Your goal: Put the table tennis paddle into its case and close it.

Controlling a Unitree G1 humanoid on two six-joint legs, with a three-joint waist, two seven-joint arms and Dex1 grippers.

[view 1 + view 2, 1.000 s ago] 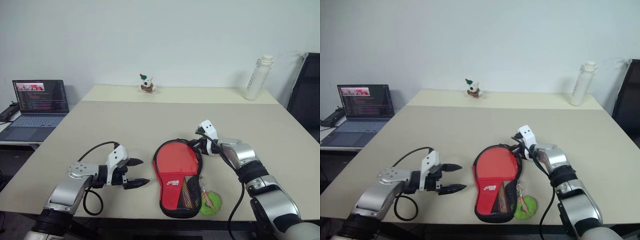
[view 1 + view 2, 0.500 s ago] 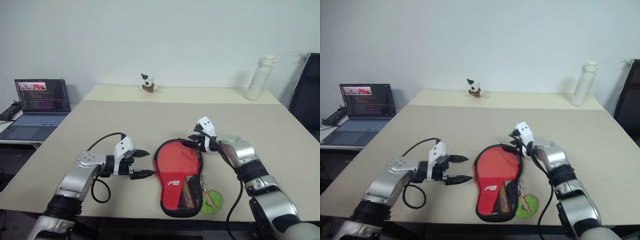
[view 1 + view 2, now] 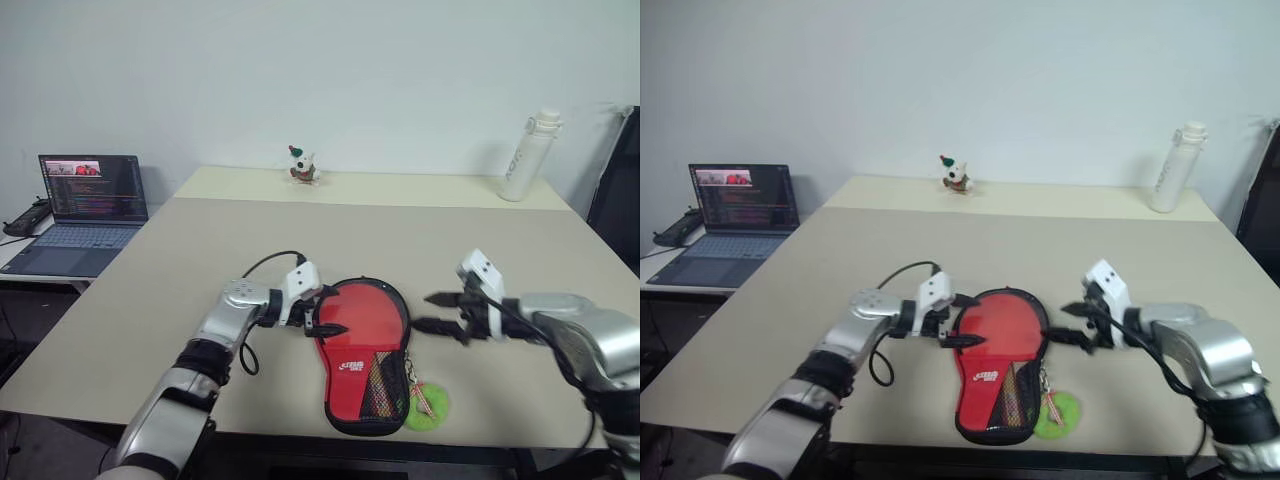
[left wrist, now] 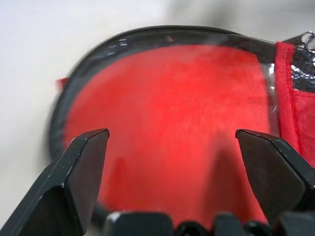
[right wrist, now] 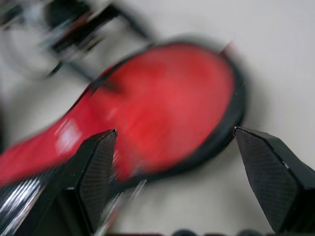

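Beige bench carries case near front edge, red side up, rim apparently closed; paddle judged inside, unconfirmed. Left gripper at case rim, fingers open, empty. Right gripper beside case, fingers apart, empty. Left wrist view details zipper rim; head views add green charm beside case.

Left arm bent at the elbow, reaching in toward mid-table near the front edge. Left gripper pointing right and slightly down, fingers spread wide, nothing between them. Right arm right of centre; right gripper pointing left, above the table, fingers apart, empty.
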